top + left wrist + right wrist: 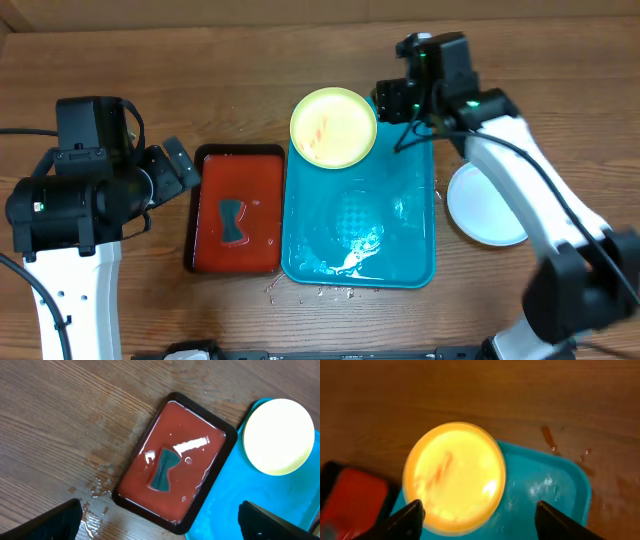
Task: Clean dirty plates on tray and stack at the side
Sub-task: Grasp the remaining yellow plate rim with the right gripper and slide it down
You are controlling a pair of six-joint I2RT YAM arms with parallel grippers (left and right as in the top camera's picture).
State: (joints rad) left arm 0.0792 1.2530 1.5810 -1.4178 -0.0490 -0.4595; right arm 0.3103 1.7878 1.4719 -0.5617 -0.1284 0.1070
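I look straight down from the overhead camera onto the table [300,40], far enough off to take in both arms, the tray [410,255], the red tray [258,195] and the yellow plate [333,127] together. The left wrist camera sits lower, out over the left side. It tilts down across the red tray toward the tray's near corner, and the left pincer [160,510] shows only as dark tips in the bottom corners. The right wrist camera is the nearest. It hangs over the tray's far end, the plate fills its middle, slightly blurred, and the right pincer [479,510] frames it below. All three views share that plate and the tray corner under it.
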